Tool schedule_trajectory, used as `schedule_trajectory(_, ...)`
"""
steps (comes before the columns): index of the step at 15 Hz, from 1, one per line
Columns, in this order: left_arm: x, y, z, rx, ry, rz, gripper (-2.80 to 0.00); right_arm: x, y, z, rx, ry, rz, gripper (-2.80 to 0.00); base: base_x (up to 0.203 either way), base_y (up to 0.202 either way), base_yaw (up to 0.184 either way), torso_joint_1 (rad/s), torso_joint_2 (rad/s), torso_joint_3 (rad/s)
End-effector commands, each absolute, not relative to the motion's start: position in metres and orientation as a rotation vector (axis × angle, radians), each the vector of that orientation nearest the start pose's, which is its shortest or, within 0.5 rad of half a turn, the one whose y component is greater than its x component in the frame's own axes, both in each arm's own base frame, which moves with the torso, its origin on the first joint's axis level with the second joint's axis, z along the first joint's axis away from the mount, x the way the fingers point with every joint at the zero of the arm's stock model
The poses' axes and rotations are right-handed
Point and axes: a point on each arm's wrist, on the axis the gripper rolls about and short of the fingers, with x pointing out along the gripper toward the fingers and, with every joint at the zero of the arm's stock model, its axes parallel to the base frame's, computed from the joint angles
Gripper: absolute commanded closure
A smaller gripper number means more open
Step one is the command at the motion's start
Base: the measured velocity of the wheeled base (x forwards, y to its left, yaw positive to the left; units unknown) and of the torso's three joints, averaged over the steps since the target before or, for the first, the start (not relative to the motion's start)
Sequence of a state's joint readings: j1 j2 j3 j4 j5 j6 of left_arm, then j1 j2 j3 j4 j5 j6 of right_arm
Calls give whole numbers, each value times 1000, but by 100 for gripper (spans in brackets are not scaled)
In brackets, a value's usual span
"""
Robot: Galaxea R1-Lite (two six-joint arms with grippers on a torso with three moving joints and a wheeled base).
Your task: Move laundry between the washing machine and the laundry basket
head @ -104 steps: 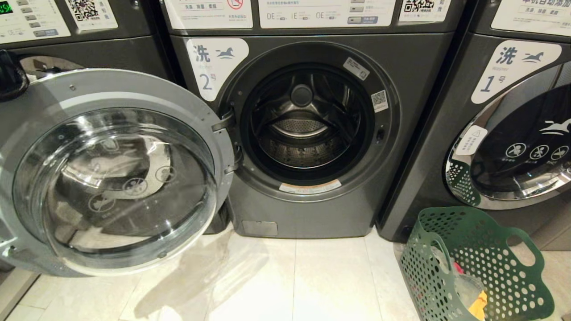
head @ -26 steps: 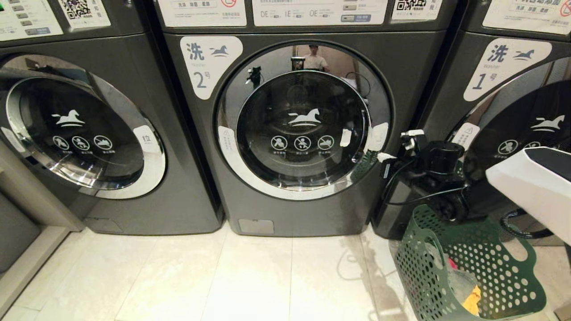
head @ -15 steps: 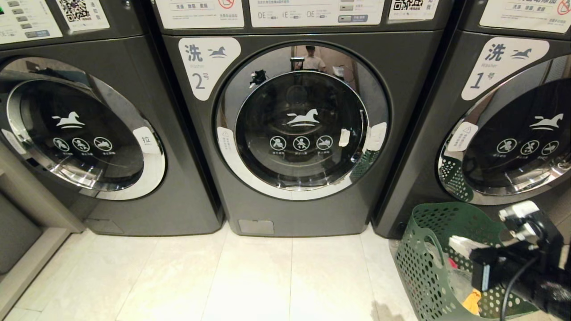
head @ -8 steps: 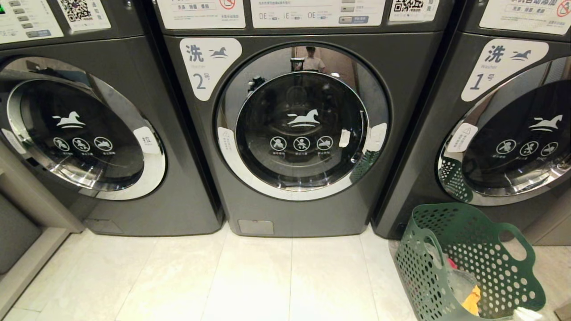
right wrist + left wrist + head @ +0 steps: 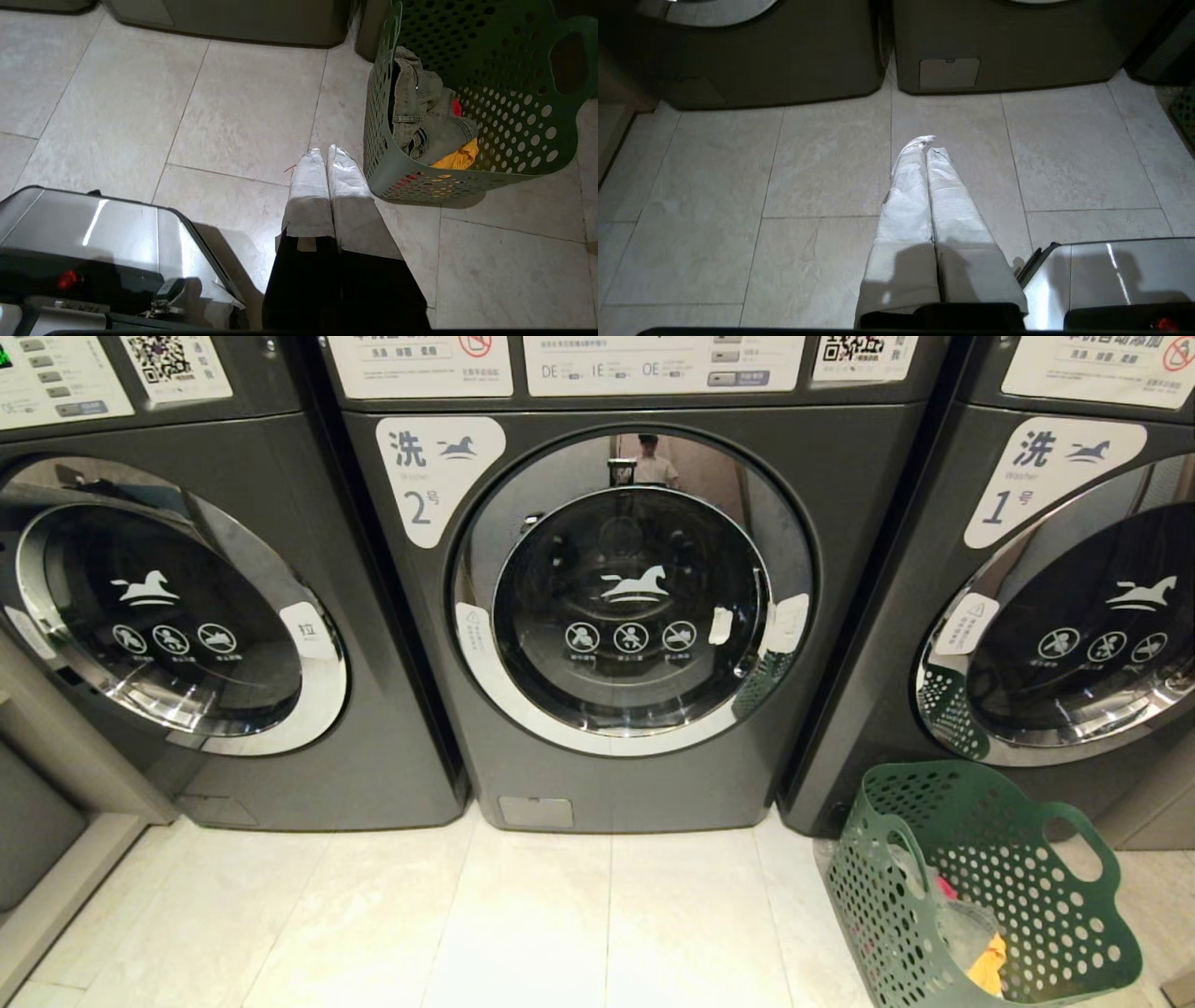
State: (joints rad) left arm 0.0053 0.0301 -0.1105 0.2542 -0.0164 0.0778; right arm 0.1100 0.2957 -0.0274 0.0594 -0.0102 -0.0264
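Standing shut, the washing machine [image 5: 635, 616] looks finished; clothes [image 5: 432, 123] fill the laundry basket [image 5: 980, 887]. Left gripper [image 5: 927, 149] and right gripper [image 5: 327, 156] hang empty, fingers together.

Left gripper [image 5: 927, 151]: two long fingers [image 5: 906, 196] wrapped in pale grey-white tape, creased and frayed at the tips, rising from a black mount.
Right gripper [image 5: 327, 156]: same taped wrap on the fingers [image 5: 345, 179], ragged lower edge, black bodies below.
Base [image 5: 93, 224]: glossy silver-grey shell, rounded corner, dark trim.
Button [image 5: 67, 279]: small, red, on a black panel.
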Motion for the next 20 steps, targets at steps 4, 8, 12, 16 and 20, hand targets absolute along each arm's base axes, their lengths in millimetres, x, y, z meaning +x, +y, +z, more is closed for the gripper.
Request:
schedule_trajectory(4, -31, -1, 76, 63, 145, -18, 0, -1, 0, 80, -90, 384, 14, 0, 0, 0, 0, 0, 0, 0)
schedule_trajectory(8, -31, -1, 76, 61, 145, -17, 0, -22, 1, 75, -94, 41, 28, 0, 0, 0, 0, 0, 0, 0)
schedule_trajectory(12, -31, -1, 76, 57, 145, -16, 0, -23, 0, 75, -71, 0, 32, 0, 0, 0, 0, 0, 0, 0)
schedule_trajectory(16, -31, -1, 76, 57, 145, -16, 0, -23, 0, 75, -40, 1, 29, 0, 0, 0, 0, 0, 0, 0)
schedule_trajectory(20, -29, -1, 77, 58, 115, -15, 0, -23, 0, 75, -40, 1, 29, 0, 0, 0, 0, 0, 0, 0)
